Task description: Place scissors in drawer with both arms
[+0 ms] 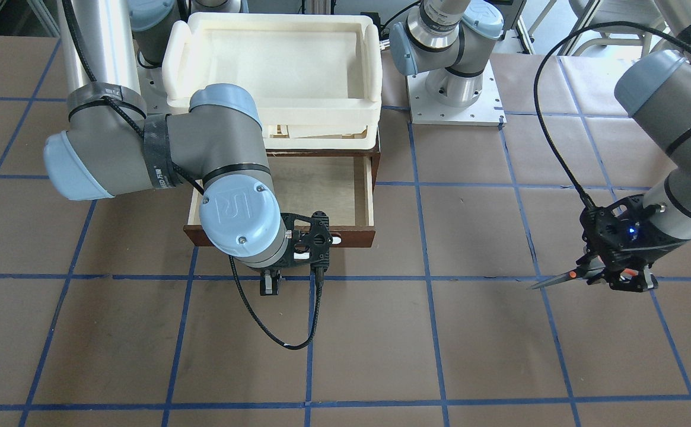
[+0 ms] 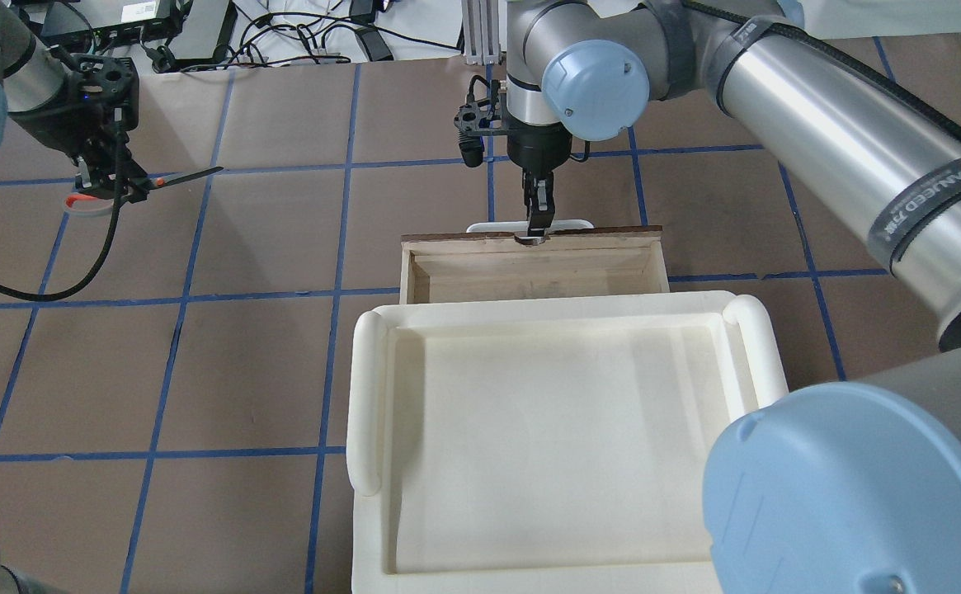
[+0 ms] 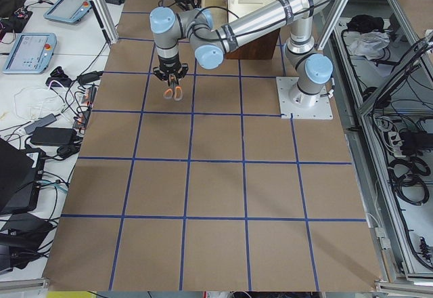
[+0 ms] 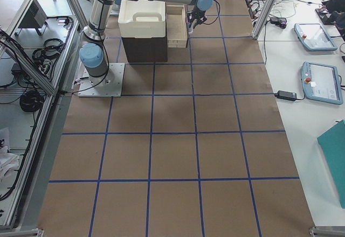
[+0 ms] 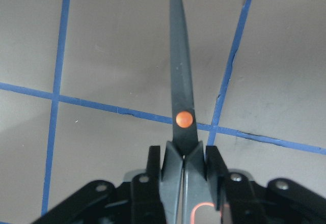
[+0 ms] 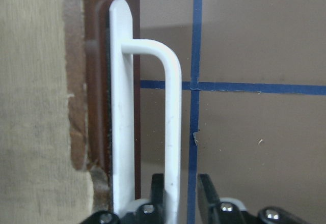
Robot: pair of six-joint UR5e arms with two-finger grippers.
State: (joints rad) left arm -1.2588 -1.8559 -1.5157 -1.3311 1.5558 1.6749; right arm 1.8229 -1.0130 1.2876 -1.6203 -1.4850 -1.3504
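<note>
Now the left hand (image 1: 609, 276) is gripping the scissors (image 1: 561, 279) out over the open tabletop (image 1: 487, 332), well apart from the drawer (image 1: 369, 196). On its wrist camera the two black fingers (image 5: 216, 180) are pressing in on the grey shanks just behind the orange pivot dot (image 5: 184, 118), so that hand is clamped on the scissors. The slim blades are lying shut together, running roughly level and pointing in toward the middle of the tabletop. Their shadow is falling on the brown paper beside them. From overhead, the orange-lined handle loops are poking out behind the hand.

Over at the centre, the drawer is standing pulled out from under the cream-white tray (image 1: 274, 110), its pale wood interior showing. The right hand (image 2: 534, 223) is reaching down at the dark brown drawer front, and its fingers (image 6: 209, 196) are straddling the white bar handle (image 6: 173, 122). One finger is sitting against the bar, and a sliver of tabletop is showing between the bar and the other. So that hand is standing slightly apart, not squeezing the bar.
</note>
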